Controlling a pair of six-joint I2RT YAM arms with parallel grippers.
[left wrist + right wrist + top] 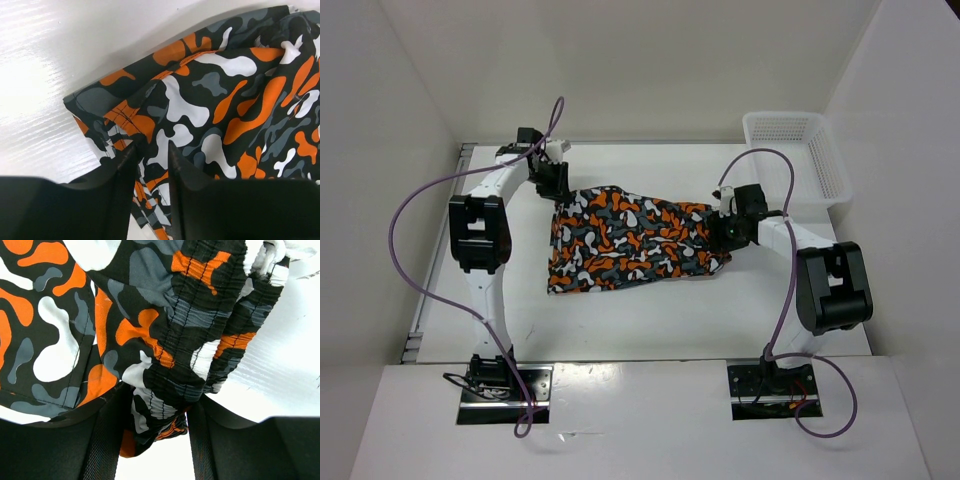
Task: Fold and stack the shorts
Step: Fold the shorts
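Observation:
The camouflage shorts (625, 240), printed in orange, white, grey and black, are spread across the middle of the table between my two grippers. My left gripper (556, 186) is at their far left corner. In the left wrist view its jaws (152, 147) stand close together with a hem fold of the shorts (210, 100) between them. My right gripper (727, 232) is at the right end. In the right wrist view it (160, 396) is part open around the bunched elastic waistband (200, 315), slightly off the table.
A white plastic mesh basket (782, 118) stands at the far right corner of the table (650, 320). White walls close in the table on the left, back and right. Purple cables loop off both arms.

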